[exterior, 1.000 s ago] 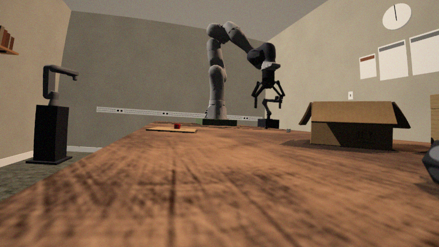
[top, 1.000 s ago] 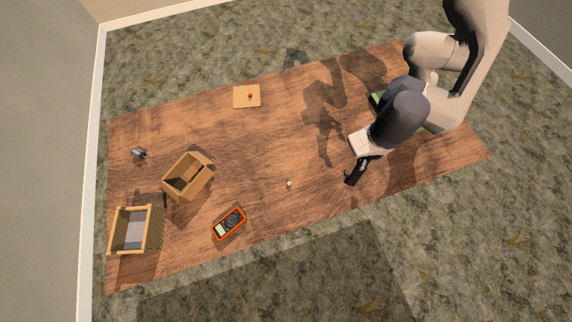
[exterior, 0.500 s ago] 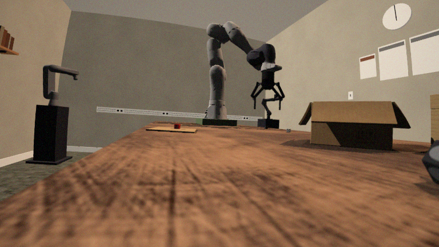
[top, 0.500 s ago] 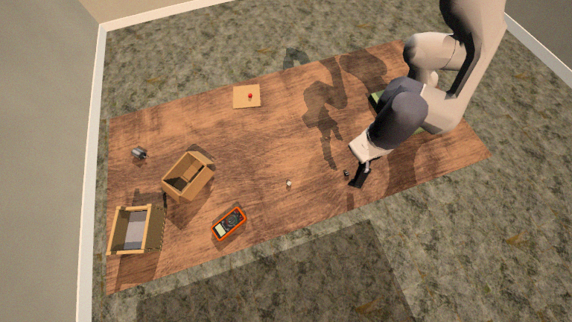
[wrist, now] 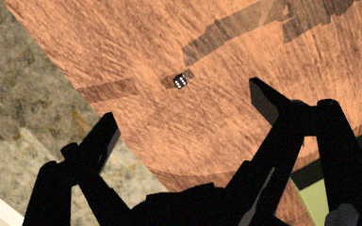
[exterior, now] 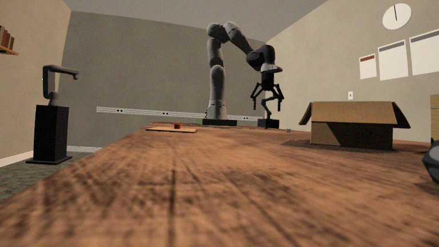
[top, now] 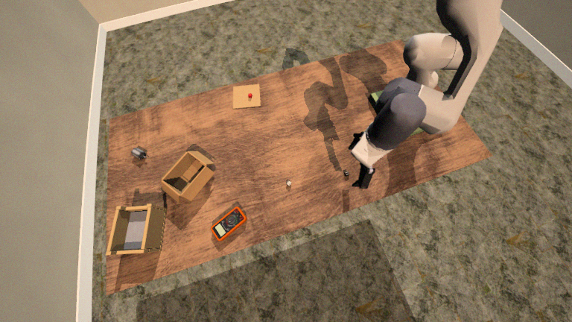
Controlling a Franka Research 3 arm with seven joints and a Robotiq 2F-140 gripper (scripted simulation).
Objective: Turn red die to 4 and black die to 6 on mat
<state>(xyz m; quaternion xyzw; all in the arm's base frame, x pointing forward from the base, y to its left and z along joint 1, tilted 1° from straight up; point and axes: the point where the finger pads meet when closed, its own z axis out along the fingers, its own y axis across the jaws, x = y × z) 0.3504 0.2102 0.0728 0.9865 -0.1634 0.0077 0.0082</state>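
The red die (top: 249, 95) (exterior: 176, 126) sits on the tan mat (top: 240, 102) (exterior: 162, 130); its top number is too small to read. The black die (top: 345, 173) (wrist: 180, 81) lies on the wooden table, showing white pips that look like two rows, perhaps a 6. The white die (top: 288, 182) (exterior: 288, 130) lies on the table left of the black die in the top view; its number is unreadable. My gripper (top: 355, 163) (exterior: 266, 108) (wrist: 181, 107) is wide open and empty, above the table. In the wrist view the black die appears between and slightly beyond the fingertips.
An open cardboard box (top: 188, 176) (exterior: 351, 131), a wooden crate (top: 147, 229) and an orange multimeter (top: 229, 223) stand or lie toward the left in the top view. A grey object (top: 138, 153) lies left of the box in the top view. The table edge is near the black die.
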